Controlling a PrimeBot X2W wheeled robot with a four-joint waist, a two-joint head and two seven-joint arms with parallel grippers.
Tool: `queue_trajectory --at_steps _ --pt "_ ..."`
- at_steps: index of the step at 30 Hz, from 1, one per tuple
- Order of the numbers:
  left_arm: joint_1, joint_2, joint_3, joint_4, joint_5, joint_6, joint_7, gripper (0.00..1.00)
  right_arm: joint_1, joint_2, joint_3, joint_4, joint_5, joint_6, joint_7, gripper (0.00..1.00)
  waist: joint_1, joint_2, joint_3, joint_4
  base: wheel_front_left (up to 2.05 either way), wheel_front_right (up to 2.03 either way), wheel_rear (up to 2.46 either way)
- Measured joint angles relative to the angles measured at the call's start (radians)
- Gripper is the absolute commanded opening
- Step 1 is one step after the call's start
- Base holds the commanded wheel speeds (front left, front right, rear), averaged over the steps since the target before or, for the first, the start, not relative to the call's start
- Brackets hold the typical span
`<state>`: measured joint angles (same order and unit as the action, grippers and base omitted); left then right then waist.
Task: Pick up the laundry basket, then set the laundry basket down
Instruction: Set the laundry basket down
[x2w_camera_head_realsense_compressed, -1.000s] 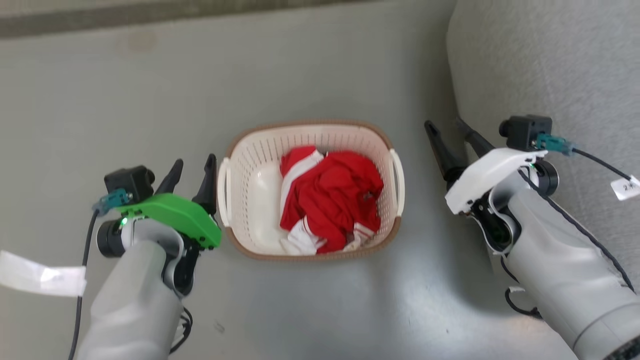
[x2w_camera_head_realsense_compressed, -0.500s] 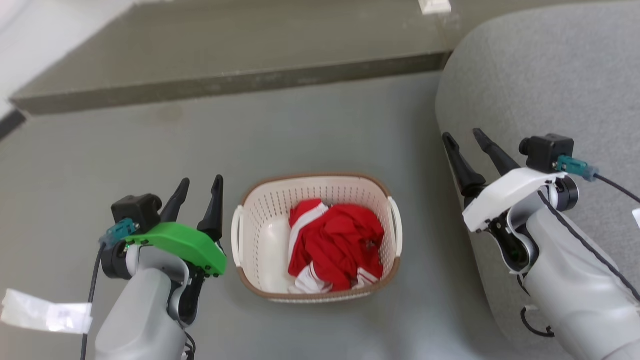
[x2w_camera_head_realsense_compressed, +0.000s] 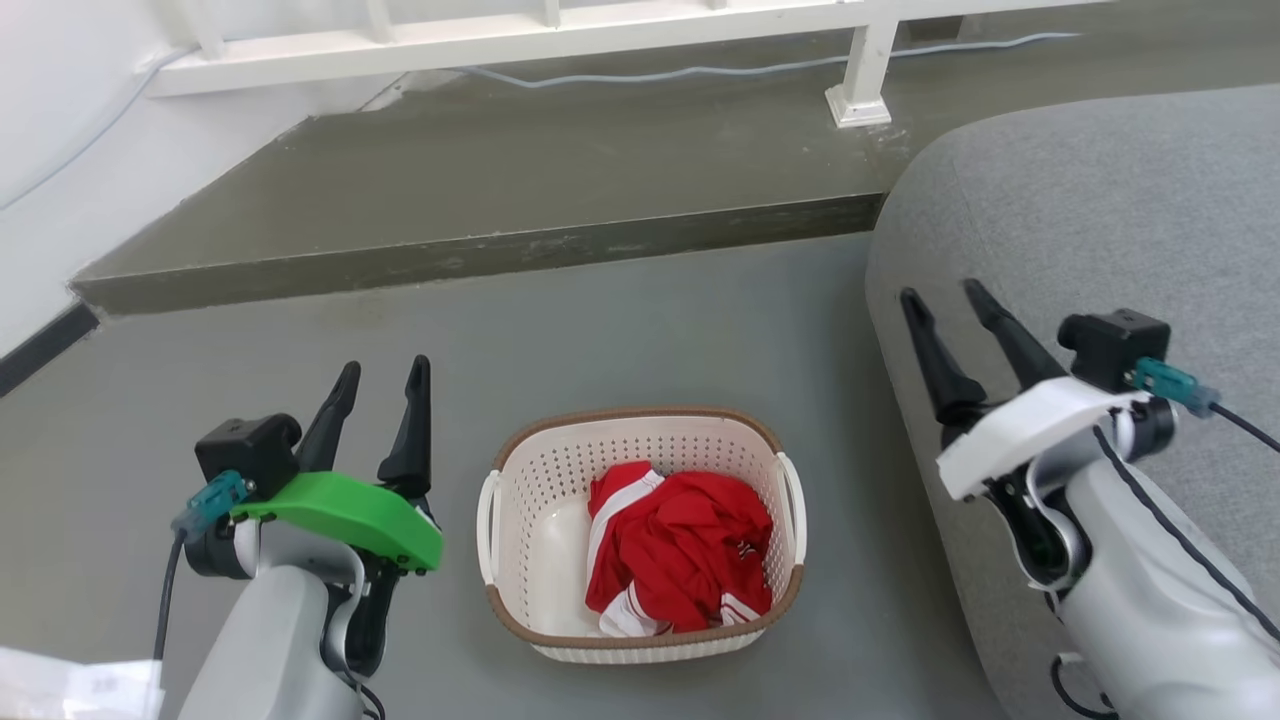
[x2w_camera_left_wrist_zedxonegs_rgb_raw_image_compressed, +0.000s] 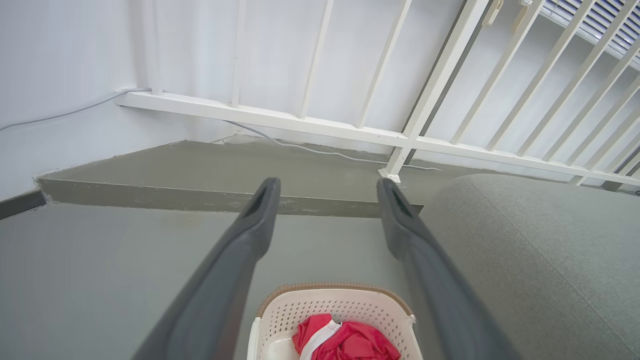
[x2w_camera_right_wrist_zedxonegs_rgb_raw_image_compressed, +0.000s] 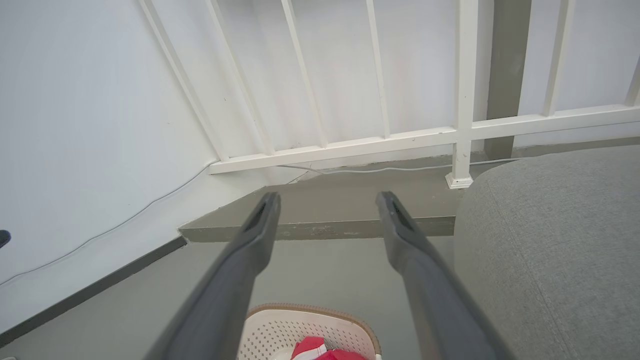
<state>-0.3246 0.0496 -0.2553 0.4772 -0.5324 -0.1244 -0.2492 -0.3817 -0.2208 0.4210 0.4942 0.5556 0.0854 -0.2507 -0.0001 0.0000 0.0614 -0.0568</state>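
So the laundry basket sits flat on the grey floor, near the grey sofa, with a red-and-white garment bunched up inside. The left pincer hovers off to its left and the right pincer is up by the sofa edge. Both are spread wide, gripping nothing, clear of the white loop handles.

My read is that nothing's carrying it, so either the lift hasn't begun or it's already been put down. Can't say which from this.

The head view gives the whole basket with both arms flanking it. The wrist views look past it, with the far rim low between the fingers, and take in the tall bars of the white railing that the head view cuts off.
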Motion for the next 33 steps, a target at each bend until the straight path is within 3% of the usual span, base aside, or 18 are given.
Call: queue_trajectory --at_steps 10,33 --pt "0.067 -0.005 0.081 -0.112 -0.001 0.01 -0.003 1.0 0.069 0.005 -0.076 -0.088 -0.028 -0.026 -0.001 1.0 0.0 0.0 -0.002 0.004 0.0 0.0 0.0" --pt "0.153 -0.007 0.072 -0.213 0.125 0.025 -0.003 1.0 0.151 0.028 -0.113 -0.167 -0.117 -0.027 -0.001 1.0 0.0 0.0 0.007 0.008 0.0 0.0 0.0"
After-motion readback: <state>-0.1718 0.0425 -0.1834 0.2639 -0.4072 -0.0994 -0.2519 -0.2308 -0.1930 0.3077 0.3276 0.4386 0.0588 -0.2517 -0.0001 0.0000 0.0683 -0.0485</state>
